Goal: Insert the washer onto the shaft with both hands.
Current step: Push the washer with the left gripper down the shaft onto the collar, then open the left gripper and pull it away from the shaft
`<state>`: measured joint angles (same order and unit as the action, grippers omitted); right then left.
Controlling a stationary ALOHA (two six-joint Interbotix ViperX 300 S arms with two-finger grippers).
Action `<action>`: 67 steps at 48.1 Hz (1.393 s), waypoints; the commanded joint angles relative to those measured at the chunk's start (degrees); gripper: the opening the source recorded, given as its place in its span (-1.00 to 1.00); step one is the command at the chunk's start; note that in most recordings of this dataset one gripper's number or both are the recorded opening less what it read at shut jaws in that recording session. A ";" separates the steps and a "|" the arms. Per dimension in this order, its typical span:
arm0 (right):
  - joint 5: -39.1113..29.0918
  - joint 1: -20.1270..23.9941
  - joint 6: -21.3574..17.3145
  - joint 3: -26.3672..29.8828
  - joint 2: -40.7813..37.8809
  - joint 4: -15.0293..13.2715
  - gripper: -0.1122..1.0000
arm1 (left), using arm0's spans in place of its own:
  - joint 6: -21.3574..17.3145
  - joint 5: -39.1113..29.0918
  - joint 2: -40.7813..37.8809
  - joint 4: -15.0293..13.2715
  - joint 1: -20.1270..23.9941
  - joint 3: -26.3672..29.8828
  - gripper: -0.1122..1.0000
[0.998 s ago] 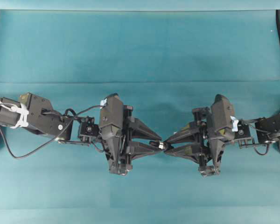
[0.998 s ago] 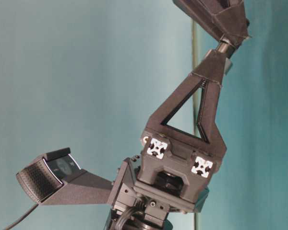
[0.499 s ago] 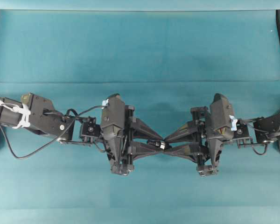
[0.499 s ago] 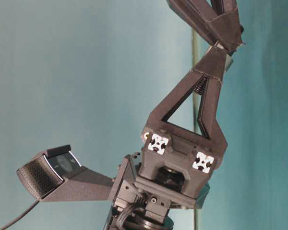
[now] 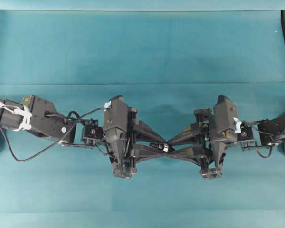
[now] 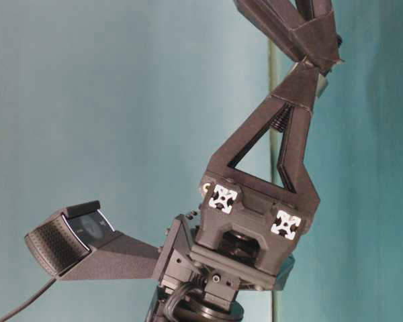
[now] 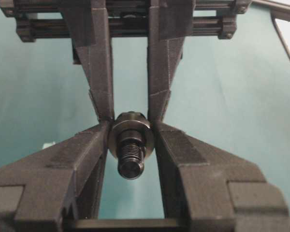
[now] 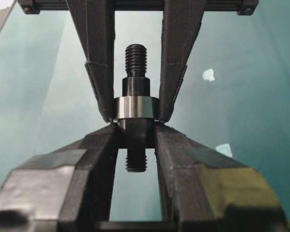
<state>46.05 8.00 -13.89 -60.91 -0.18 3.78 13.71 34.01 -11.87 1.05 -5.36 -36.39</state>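
Both fingers [image 8: 135, 121] pinch the shaft [image 8: 136, 87], its axis running arm-to-arm.

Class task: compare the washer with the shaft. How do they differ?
The washer is a short silvery ring; the shaft is a longer dark rod, threaded at both ends. The left gripper pinches the washer; the right gripper clamps the shaft. Shared: one axis, the ring around the rod.

Overhead view straight down and far over the teal table [image 5: 142, 47], table-level view close and low from the side, each wrist view tight along its own fingers, all four sharing the fingertip meeting point, near 2 o'clock in the table-level frame.
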 commanded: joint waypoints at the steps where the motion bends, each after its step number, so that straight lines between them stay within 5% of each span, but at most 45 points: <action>1: 0.18 -0.09 -0.26 0.62 0.44 0.18 -0.80 | 0.53 0.26 0.35 0.09 -0.26 0.79 -0.14; 18: -0.44 -0.09 -0.26 0.62 0.44 0.26 -0.80 | 2.72 0.35 0.44 0.09 -0.18 0.62 -0.10; 25: -0.44 -0.18 -0.26 0.62 0.44 0.18 -0.80 | 2.55 0.35 0.35 0.09 -0.18 0.79 0.63; 28: -0.44 -0.09 -0.26 0.62 0.35 0.18 -0.80 | 2.55 0.35 0.35 0.09 -0.18 0.88 0.78; 46: -1.67 -0.09 -0.18 0.62 0.35 0.18 -0.80 | 2.81 0.26 2.55 0.09 -0.18 -1.58 0.69; 67: -2.99 0.18 -0.18 0.62 0.44 0.18 -0.80 | 2.72 0.26 15.38 0.09 -0.35 -13.10 0.68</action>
<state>42.80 8.00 -13.89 -60.91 -0.18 3.87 16.44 34.01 0.18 0.97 -5.45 -48.34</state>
